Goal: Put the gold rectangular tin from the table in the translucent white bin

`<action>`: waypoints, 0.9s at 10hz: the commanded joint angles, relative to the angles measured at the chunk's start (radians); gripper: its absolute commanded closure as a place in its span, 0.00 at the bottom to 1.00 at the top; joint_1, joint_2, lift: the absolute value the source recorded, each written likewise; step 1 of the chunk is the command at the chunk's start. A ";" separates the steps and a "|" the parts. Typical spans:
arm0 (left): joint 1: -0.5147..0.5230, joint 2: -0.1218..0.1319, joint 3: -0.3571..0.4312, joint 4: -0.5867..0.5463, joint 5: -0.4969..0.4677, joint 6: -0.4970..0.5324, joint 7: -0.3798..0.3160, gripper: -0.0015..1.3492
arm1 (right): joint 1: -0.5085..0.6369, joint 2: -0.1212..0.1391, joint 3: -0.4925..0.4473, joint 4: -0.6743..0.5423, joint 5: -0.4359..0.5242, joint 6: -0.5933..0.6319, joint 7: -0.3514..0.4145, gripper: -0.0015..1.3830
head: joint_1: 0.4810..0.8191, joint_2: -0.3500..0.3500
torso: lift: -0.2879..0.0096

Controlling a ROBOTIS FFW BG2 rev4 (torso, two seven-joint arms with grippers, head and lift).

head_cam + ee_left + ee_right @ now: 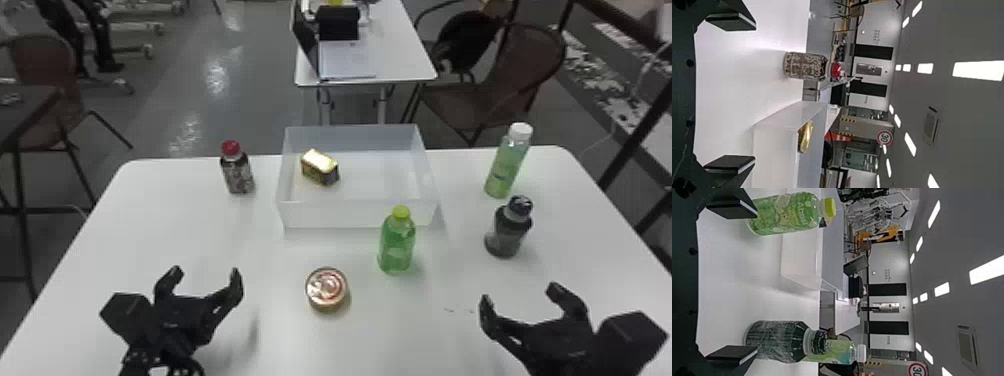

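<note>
Tin (320,168) is in bin (330,215), left end effector (205,274) and right end effector (520,294) open; careless inward sweep could topple green bottle (396,245).

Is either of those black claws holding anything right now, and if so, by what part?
Nothing is held: the left gripper and the right gripper both stand open with nothing between their fingers.

The left wrist view shows the gold tin (807,136) inside the bin (774,145), near a bottle (804,65)
</note>
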 commanded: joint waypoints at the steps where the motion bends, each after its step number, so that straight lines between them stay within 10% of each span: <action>1: 0.064 -0.003 0.012 -0.025 0.003 -0.008 0.004 0.08 | 0.007 0.000 -0.006 -0.007 0.004 0.000 -0.002 0.06 | 0.63 0.60 | 0.66; 9: 0.113 -0.003 0.044 -0.047 0.023 -0.053 0.007 0.08 | 0.005 0.000 -0.009 0.007 0.005 0.006 -0.002 0.06 | 0.63 0.65 | 0.66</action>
